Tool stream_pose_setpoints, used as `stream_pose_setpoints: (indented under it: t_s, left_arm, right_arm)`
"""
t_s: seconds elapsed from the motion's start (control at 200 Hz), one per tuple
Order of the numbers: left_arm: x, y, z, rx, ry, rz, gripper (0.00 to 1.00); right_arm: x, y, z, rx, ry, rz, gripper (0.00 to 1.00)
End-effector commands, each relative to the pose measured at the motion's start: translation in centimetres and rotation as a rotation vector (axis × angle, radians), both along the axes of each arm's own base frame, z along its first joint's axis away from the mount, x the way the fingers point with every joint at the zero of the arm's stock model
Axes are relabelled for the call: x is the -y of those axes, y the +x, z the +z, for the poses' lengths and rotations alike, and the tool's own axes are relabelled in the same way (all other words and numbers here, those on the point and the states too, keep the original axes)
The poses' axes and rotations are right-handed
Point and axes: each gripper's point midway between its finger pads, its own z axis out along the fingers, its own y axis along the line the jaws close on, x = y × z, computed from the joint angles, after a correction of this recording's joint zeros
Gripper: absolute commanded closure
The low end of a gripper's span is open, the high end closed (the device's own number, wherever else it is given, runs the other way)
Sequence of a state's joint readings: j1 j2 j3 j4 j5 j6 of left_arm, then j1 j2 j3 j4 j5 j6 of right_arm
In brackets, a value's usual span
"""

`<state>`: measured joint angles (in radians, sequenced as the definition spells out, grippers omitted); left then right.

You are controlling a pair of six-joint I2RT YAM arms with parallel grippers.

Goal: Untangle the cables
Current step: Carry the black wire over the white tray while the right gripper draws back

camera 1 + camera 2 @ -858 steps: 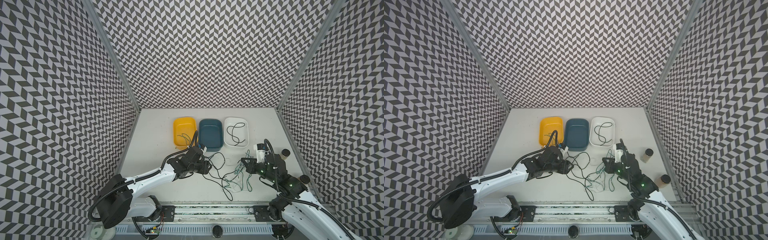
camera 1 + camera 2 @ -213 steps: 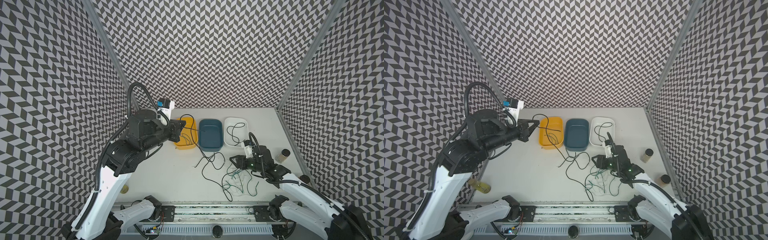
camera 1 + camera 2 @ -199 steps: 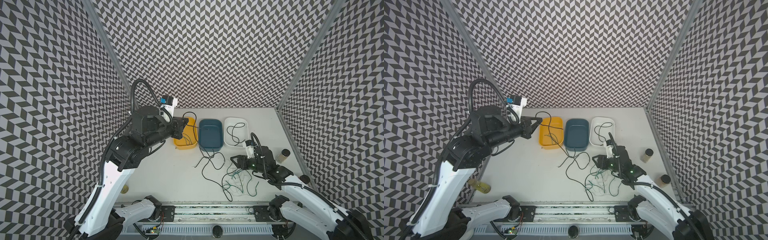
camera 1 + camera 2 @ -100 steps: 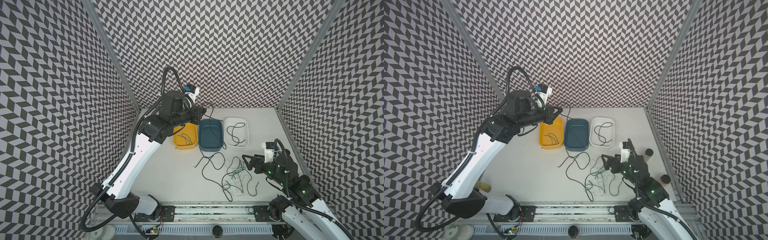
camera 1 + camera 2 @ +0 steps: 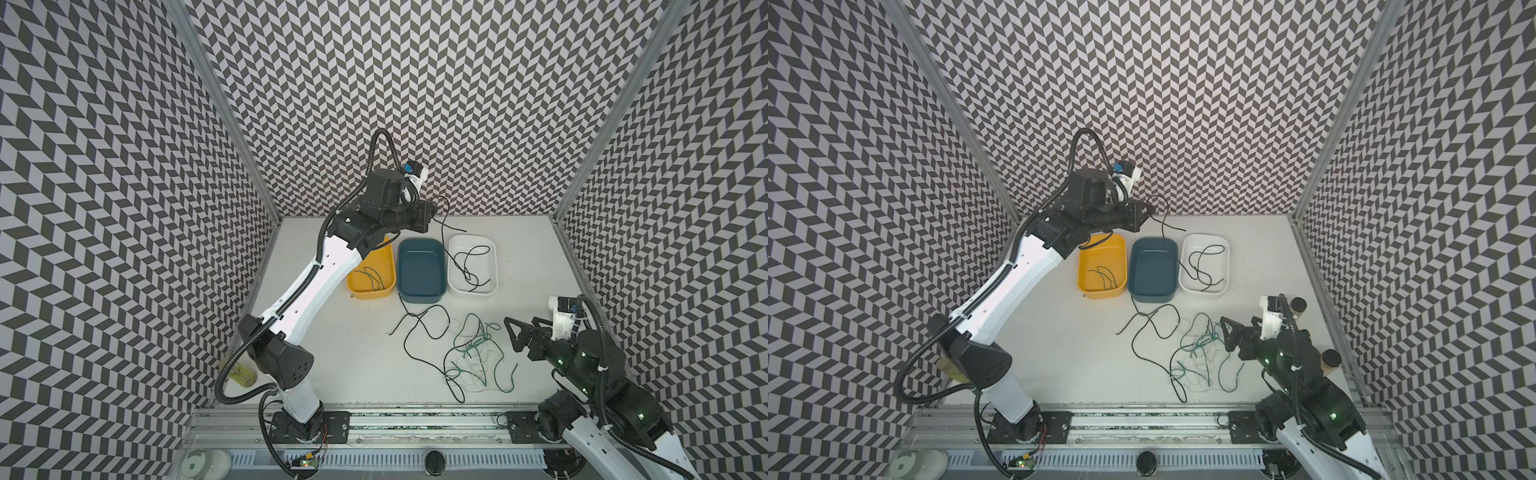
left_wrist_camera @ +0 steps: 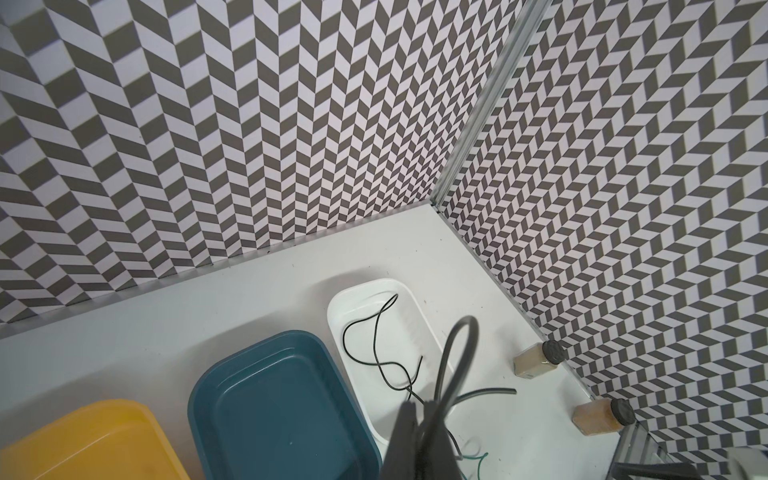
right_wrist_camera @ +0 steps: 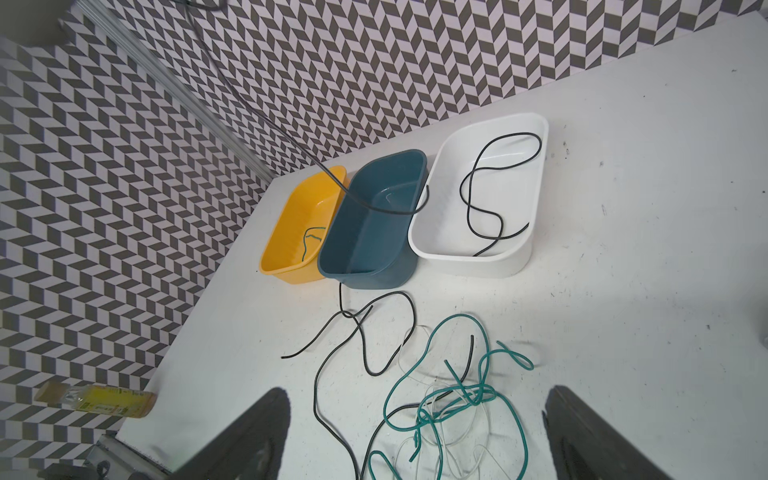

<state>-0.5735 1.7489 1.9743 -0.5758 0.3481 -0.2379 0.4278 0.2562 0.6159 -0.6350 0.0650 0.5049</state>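
Note:
My left gripper (image 5: 432,212) (image 5: 1148,212) is raised at the back above the trays, shut on one end of a black cable (image 6: 490,392). That cable hangs down over the trays, its lower end free. A second black cable lies beside a loose tangle of green, white and black cables (image 5: 473,347) (image 7: 482,390) at the front middle. My right gripper (image 5: 519,338) (image 7: 415,440) stands open just right of the tangle, nothing between its fingers. Another black cable (image 5: 469,266) lies in the white tray (image 5: 471,291); a green one (image 5: 372,276) lies in the yellow tray (image 5: 370,295).
The three trays stand side by side at the back middle. Two small jars (image 5: 1298,305) (image 5: 1329,359) stand by the right wall. A yellow bottle (image 5: 241,372) stands by the left wall. Patterned walls close in three sides.
The left arm rose from the table and swung right to above the trays, drawing the black cable up. The right gripper opened, let go of the tangle and pulled back to the right.

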Motion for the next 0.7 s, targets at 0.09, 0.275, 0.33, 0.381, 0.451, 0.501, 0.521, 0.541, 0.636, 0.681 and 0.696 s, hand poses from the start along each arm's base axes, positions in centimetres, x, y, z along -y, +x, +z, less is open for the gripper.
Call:
stream_pose_setpoints:
  t_s: [0.09, 0.275, 0.33, 0.381, 0.451, 0.501, 0.521, 0.541, 0.636, 0.681, 0.696]
  left_arm:
    - [3.3, 2.0, -1.8, 0.039, 0.044, -0.030, 1.00]
    - [6.0, 4.1, -5.4, 0.021, 0.085, -0.048, 1.00]
    - [6.6, 4.7, -6.4, 0.010, 0.092, -0.049, 1.00]
    - [7.0, 5.1, -7.3, 0.001, 0.099, -0.047, 1.00]
    - [7.5, 5.5, -8.3, -0.007, 0.109, -0.050, 1.00]
    - [7.8, 5.7, -8.9, -0.005, 0.120, -0.051, 1.00]
    - [8.0, 5.7, -9.2, -0.007, 0.123, -0.052, 1.00]
    - [8.1, 5.7, -9.4, -0.008, 0.125, -0.055, 1.00]
    - [8.8, 5.8, -10.7, -0.019, 0.140, -0.066, 1.00]
    - [9.2, 5.9, -11.4, -0.027, 0.148, -0.072, 1.00]
    - [9.4, 5.8, -11.8, -0.031, 0.154, -0.075, 1.00]
  right_arm:
    - [1.0, -0.9, 1.1, 0.048, -0.003, -0.025, 0.04]
    - [0.9, -1.2, 1.5, 0.074, 0.004, -0.014, 0.04]
    - [0.9, -1.2, 1.5, 0.076, 0.003, -0.011, 0.04]
    - [0.8, -1.2, 1.5, 0.075, 0.003, -0.006, 0.04]
    - [0.7, -1.2, 1.5, 0.080, 0.003, 0.000, 0.04]
    - [0.6, -1.2, 1.5, 0.084, 0.004, 0.006, 0.04]
    - [0.6, -1.2, 1.6, 0.087, 0.005, 0.006, 0.04]
    - [0.6, -1.2, 1.5, 0.086, 0.005, 0.007, 0.04]
    - [0.5, -1.2, 1.5, 0.091, 0.007, 0.012, 0.04]
    - [0.4, -1.1, 1.5, 0.091, 0.006, 0.012, 0.04]
    - [0.4, -1.1, 1.4, 0.090, 0.006, 0.013, 0.04]
